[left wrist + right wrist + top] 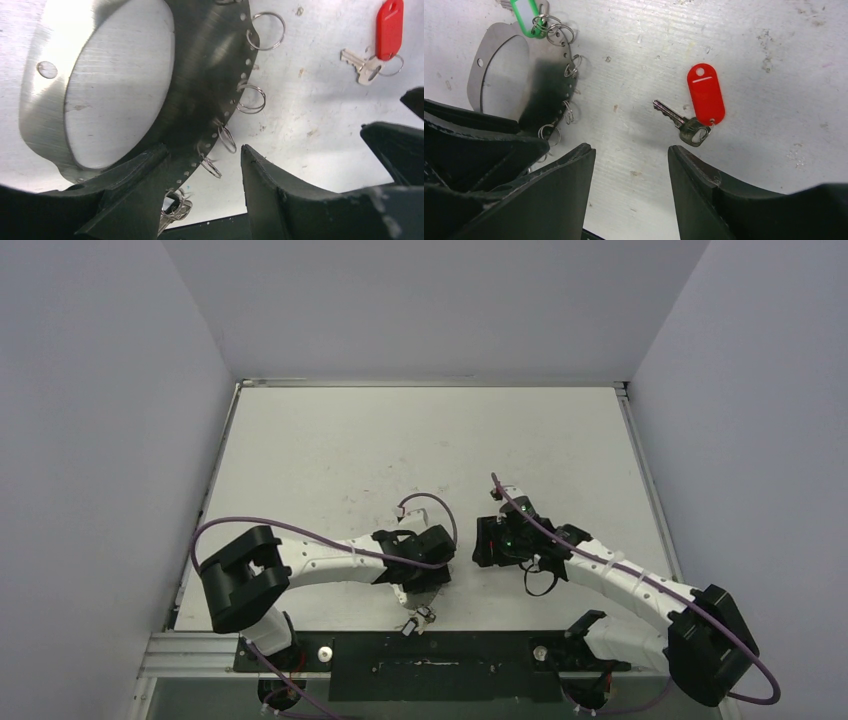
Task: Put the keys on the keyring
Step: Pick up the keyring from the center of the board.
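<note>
The keyring [120, 85] is a flat oval steel plate with a row of edge holes carrying small split rings. It lies on the table. My left gripper [202, 150] hovers over its holed edge, jaws apart with nothing pinched; the left finger [135, 195] overlaps the rim. The red-tagged key [696, 112] lies loose on the table, just beyond my open right gripper [629, 148]. It also shows in the left wrist view, where the red-tagged key [380, 45] is at the upper right. The green-tagged key [526, 15] sits among the rings at the far end of the keyring [499, 75].
Both grippers work close together near the table's front edge, left gripper [420, 575] and right gripper [490, 540] a hand's width apart. A black mounting strip [430, 665] runs along the near edge. Grey walls enclose the table on three sides.
</note>
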{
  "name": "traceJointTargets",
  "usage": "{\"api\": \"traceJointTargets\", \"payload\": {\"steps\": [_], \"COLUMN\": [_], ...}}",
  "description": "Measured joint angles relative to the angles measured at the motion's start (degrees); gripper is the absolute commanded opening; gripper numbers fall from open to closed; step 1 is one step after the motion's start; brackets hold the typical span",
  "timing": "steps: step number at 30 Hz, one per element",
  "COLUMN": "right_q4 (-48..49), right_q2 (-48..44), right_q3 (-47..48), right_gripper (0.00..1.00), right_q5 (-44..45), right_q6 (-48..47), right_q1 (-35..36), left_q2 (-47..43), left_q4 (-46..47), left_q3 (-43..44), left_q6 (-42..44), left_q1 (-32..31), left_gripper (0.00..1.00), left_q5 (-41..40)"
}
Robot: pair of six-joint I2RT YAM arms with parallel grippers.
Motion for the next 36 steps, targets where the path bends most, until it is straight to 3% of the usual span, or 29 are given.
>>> {"api": "traceJointTargets", "payload": {"steps": [6,17,30,36], "right_q4": [-0.8,3.2,3.7,3.7], "right_q2": [-3.0,-2.6,1.3,1.0], "right_q3": [-1.2,-3.3,-3.3,-3.3], "right_gripper": [0.54,0.51,0.49,0.48], "right_q5": [-0.9,-4.5,-2.3,-2.3], "right_q6": [-0.9,-0.5,0.3,0.4], "right_q1": [-0.1,5.4,7.1,7.1], "left_q2": [-0.8,-12.9,-4.2,-1.4], "left_q4": [-1.2,8.4,10.1,8.9], "left_q3": [-0.1,-10.9,-3.4,-2.6], "left_q6": [-1.1,4.5,4.5,2.7], "left_q1": [0.0,2.6,3.3,3.3], "left_gripper": [0.53,0.52,0.53,0.45], "left_q5": [-3.0,-2.9,0.6,1.1]}}
